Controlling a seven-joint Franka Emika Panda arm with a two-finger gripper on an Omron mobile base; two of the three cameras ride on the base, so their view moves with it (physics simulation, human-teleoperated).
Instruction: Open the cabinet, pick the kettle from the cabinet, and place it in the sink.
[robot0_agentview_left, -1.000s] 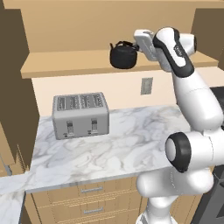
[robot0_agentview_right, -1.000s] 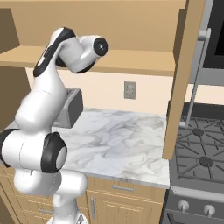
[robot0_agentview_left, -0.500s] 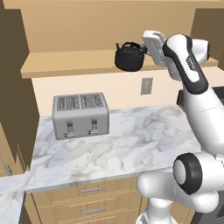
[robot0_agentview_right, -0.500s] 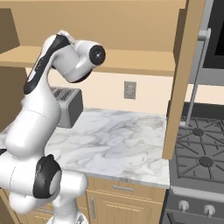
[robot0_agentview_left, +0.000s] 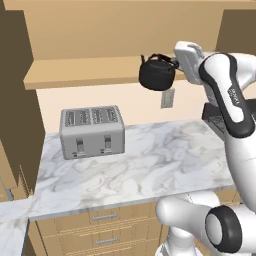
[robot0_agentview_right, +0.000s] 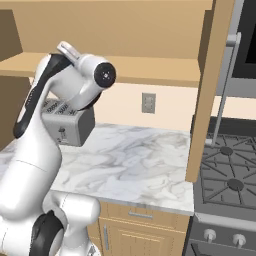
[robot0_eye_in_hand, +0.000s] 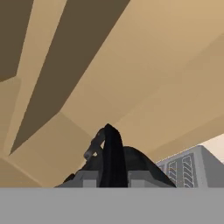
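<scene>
In the left base view your tool was clamped on the handle of the kettle, which hung clear in front of the open cabinet's shelf, above the back edge of the worktop and right of the toaster; you needed to keep it level while swinging away. In the right base view the arm hid the load, and the open cabinet door stood near the worktop's right edge, so you wanted to avoid it. In the hand view the kettle's handle sat between the closed fingers, firmly held.
</scene>
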